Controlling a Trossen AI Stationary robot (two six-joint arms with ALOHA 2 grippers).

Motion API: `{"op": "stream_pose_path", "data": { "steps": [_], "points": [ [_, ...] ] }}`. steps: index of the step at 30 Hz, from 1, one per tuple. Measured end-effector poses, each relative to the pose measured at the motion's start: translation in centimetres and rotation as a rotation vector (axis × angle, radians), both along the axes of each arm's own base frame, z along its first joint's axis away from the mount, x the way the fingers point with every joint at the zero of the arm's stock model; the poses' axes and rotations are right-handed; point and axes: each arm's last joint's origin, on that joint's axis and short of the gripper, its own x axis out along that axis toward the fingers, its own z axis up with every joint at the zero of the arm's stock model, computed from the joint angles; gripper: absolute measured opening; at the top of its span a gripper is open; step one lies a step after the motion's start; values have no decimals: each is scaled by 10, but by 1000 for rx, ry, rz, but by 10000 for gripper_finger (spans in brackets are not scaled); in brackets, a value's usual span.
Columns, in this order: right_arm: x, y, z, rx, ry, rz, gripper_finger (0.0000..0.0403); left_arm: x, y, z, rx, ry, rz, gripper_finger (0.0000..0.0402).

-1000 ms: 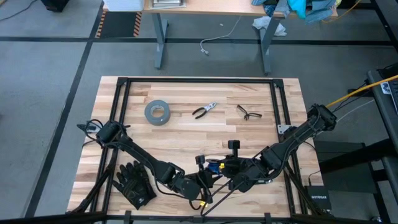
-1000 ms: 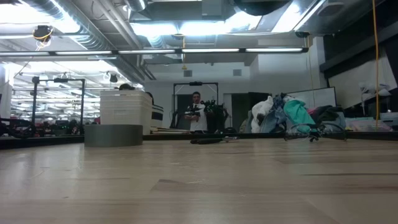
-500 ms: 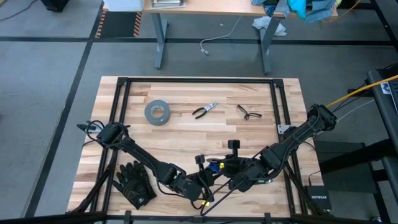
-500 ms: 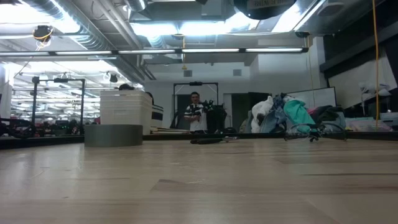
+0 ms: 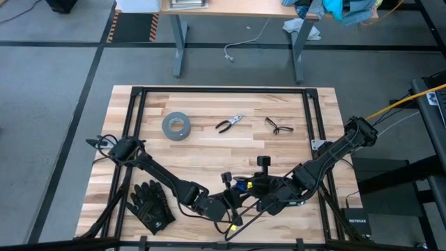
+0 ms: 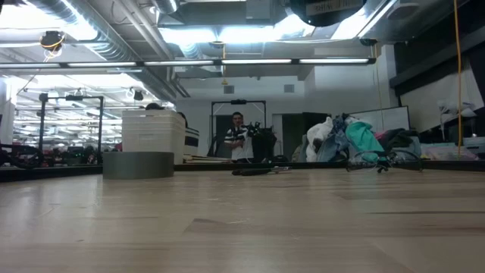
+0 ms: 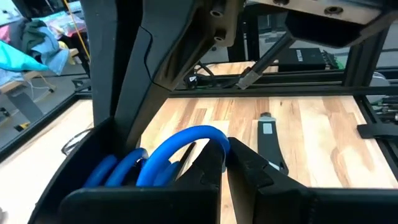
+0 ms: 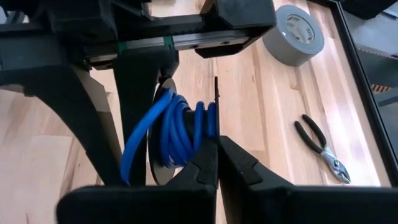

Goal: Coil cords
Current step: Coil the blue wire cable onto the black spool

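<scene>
The cords (image 5: 240, 185) are a small bundle of blue loops on a black spool. They are held above the table's near middle, between my two grippers. My left gripper (image 7: 227, 149) comes in from the left and is shut, with the blue loops (image 7: 168, 162) beside its fingers. My right gripper (image 8: 217, 146) comes in from the right and is shut at the bundle (image 8: 180, 130). A black-handled tool with a pale label (image 7: 267, 132) lies on the wood just beyond the left fingers. My left gripper meets the end of one arching blue loop (image 7: 214, 134) at its fingertips, roughly level; whether the loop runs between the fingers I cannot tell. My right gripper pinches the bundle's near edge (image 8: 210, 127) at its fingertips, slanting down from the right. The spool's thin black rim (image 8: 216, 93) rises from there. The loops are clear of the table.
A grey tape roll (image 5: 176, 125), pliers (image 5: 229, 124) and glasses (image 5: 279, 126) lie toward the far side. Black gloves (image 5: 150, 206) lie at the near left. A black camera sits on my right gripper's wrist. A black frame (image 5: 132, 139) borders the table.
My left gripper's wrist has turned slightly toward the cords. The bundle and my right gripper have stayed where they were.
</scene>
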Motion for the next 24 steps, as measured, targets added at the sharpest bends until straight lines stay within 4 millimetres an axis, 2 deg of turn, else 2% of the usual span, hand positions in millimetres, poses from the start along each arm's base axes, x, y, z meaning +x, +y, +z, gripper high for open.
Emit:
{"op": "stream_pose_path", "data": {
  "steps": [7, 13, 24],
  "points": [
    [-1, -1, 0, -8, 4, -9, 3, 4, 7, 0, -43, -2, -27, 1],
    [-1, 0, 0, -1, 3, -3, 3, 6, 6, -1, -39, 25, -132, 0],
    [0, 0, 0, -3, 6, 8, 3, 5, 11, -5, -41, 52, -54, 0]
  ]
}}
